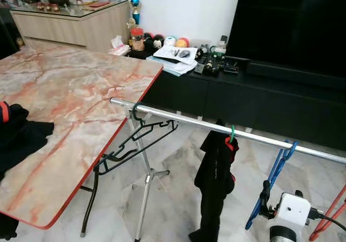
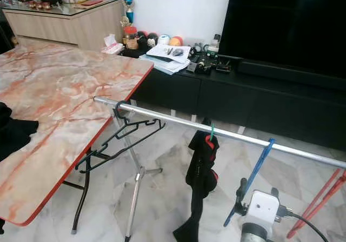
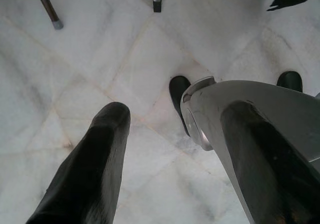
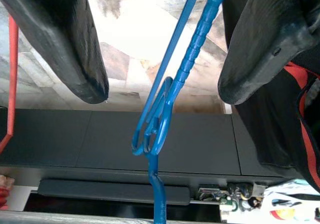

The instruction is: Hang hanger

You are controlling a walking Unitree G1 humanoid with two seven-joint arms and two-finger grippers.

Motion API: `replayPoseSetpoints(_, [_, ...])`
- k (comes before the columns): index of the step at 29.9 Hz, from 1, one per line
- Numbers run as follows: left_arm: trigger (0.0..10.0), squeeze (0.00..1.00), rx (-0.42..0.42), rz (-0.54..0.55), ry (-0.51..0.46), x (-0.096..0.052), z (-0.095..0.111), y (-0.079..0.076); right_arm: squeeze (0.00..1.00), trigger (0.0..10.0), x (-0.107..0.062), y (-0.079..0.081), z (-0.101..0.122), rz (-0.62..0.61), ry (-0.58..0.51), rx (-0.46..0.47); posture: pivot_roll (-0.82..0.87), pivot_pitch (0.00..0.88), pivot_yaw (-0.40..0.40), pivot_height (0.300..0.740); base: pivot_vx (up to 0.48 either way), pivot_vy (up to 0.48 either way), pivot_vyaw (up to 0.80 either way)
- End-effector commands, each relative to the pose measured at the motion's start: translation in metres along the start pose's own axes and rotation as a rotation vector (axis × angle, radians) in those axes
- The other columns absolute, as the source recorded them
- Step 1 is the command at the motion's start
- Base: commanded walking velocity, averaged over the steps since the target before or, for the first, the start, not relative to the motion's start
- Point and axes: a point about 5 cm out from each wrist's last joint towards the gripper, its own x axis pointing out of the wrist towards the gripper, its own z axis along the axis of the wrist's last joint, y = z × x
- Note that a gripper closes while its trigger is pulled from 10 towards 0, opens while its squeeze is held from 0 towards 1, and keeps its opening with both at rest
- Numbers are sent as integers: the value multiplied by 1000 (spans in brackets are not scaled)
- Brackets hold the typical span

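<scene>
White wrist block [image 1: 292,209], black cable, black fingers [image 4: 65,39]

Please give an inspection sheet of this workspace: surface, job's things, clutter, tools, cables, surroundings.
Surface: marble table with black clothes at its near edge.
Job's things: metal rail carries a black hanger, a black garment on a green hook, a blue hanger and red hangers.
Clutter: papers and small items on the low black cabinet.
Tools: right tool open, blue hanger between its fingers, untouched; left tool open, over the floor.
Cables: black cable at the right wrist.
Surroundings: white tile floor, dark TV.
</scene>
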Motion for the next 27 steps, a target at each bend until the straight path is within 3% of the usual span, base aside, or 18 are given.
replayPoseSetpoints(1, [10000,0,-6,4,5,-1,-3,1,0,10000,4,3,0,16,18,-3,-18,0,-16,740,0,0,0])
replayPoseSetpoints(10, [10000,0,-22,10,8,0,-3,1,0,10000,14,-1,5,3,36,-9,-34,0,-28,740,0,0,0])
replayPoseSetpoints(27, [10000,0,-23,14,7,-1,-2,3,0,10000,25,7,3,15,56,-6,-23,0,-23,740,-57,0,0])
